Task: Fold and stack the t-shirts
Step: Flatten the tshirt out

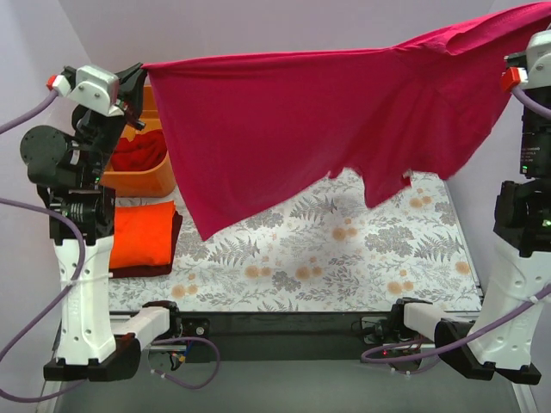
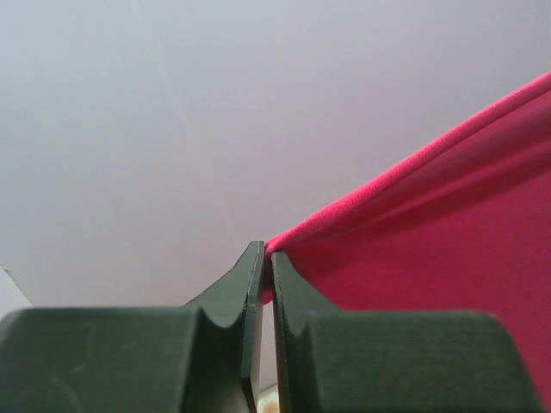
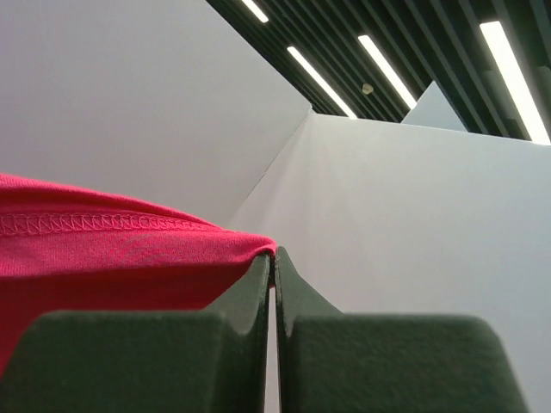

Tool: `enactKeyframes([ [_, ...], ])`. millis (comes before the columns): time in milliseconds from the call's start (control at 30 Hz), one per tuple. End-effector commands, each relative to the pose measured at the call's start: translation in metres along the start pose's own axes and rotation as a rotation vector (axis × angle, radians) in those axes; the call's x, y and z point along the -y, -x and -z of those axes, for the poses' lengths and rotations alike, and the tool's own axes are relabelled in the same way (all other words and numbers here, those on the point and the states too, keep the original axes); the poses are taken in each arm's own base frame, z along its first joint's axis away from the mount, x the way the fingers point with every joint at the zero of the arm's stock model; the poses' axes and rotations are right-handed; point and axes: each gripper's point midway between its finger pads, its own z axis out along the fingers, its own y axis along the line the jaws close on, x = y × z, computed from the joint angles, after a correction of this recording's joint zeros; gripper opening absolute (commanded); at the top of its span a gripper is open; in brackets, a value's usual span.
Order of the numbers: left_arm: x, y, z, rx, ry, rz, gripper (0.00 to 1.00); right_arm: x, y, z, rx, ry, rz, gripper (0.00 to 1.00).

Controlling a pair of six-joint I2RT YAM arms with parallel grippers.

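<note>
- spreading under both arms, the fern-print table (image 1: 344, 258) shows open print across its middle and right, which looks like the place to lay a garment flat.
- the magenta-pink t-shirt (image 1: 293, 129) hangs in the air over the far half of the table, held taut along its top edge between the two arms. its right end is higher than its left and its lower edge sags in a ragged diagonal. whether the lowest tip touches the tabletop i cannot tell.
- the orange tub (image 1: 142, 179) stands at the far left behind the left arm, with a deep red t-shirt (image 1: 138, 153) bunched inside, so at least one tee is not yet folded.
- the folded orange t-shirt (image 1: 142, 232) lies on a dark maroon t-shirt (image 1: 142, 269) at the table's left side, just in front of the tub. i read this as the stack.
- the left gripper (image 2: 267, 258) has its fingers pressed together on a hemmed corner of the pink tee.
- the right gripper (image 3: 274, 258) likewise pinches a stitched edge at the opposite end.
- the step in hand seems to be shaking the pink tee out before folding. the next move calls for levelling both ends, lowering them together under tension, and laying the cloth smooth on the open print, clear of the stack, before either grip lets go.
</note>
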Motion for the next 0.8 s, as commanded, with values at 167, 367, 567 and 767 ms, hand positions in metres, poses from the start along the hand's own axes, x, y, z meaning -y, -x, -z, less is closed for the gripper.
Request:
enactKeyframes([
  [167, 0.000, -0.079, -0.033, -0.164, -0.045, 0.071, 0.00, -0.059, -0.074, -0.036, -0.087, 0.096, 0.083, 0.01],
  [367, 0.017, -0.172, -0.062, -0.314, -0.143, 0.182, 0.00, -0.129, -0.142, -0.057, -0.128, 0.212, 0.088, 0.01],
  [567, -0.045, -0.219, -0.179, -0.219, 0.030, 0.222, 0.00, -0.129, -0.176, -0.168, -0.067, 0.045, 0.028, 0.01],
  [767, -0.058, -0.214, -0.208, -0.025, 0.034, 0.129, 0.00, -0.148, -0.185, -0.165, 0.015, 0.048, 0.084, 0.01],
])
